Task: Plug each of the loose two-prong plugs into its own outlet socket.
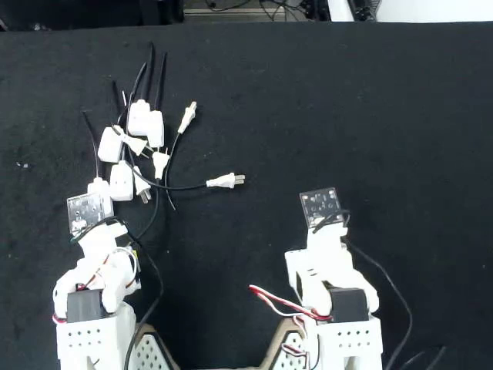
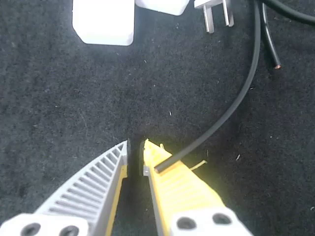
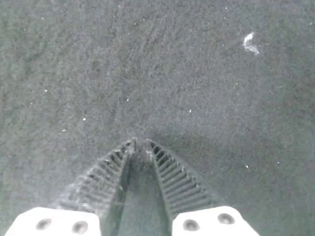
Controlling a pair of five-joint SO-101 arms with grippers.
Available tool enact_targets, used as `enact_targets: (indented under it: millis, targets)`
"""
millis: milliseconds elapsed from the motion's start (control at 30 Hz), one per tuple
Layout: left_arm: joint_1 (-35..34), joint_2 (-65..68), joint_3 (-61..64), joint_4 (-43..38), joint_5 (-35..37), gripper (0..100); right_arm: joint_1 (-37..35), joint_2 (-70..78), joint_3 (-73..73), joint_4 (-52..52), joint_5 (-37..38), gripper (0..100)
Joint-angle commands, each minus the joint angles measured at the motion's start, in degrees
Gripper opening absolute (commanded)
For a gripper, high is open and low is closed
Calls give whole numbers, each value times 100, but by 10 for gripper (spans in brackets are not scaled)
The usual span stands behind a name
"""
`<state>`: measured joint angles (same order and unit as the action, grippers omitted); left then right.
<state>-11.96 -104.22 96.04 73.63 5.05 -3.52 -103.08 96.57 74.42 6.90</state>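
High view: the sockets (image 1: 139, 119) lie bunched with their black cords (image 1: 150, 65). Several plugs (image 1: 160, 162) are tangled among them, none seated yet, and a stray plug (image 1: 226, 182) lies out from the bunch on the right arm's (image 1: 327, 270) side. The left arm (image 1: 96, 266) sits just short of the sockets, probably because the work starts there.

Left wrist view: the left gripper (image 2: 135, 144) is closed on nothing. A cord (image 2: 231, 105) end rests across its yellow finger (image 2: 172, 182), with a socket (image 2: 103, 22) and prongs (image 2: 216, 14) just ahead.

Right wrist view: the right gripper (image 3: 139, 142) is closed and empty over bare mat (image 3: 197, 73), well apart from the sockets and apparently parked.
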Motion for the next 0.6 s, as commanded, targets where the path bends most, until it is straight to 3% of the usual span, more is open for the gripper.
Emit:
enact_targets:
  millis: [0,333,567]
  targets:
    - [259,-26,136,-97,26,72,62,-549,-4,53,-18,11]
    - [954,-26,136,-88,35,70,62,-549,-4,-79,9,11]
    - [523,-26,136,-70,18,72,79,-549,-4,-1152,18,12]
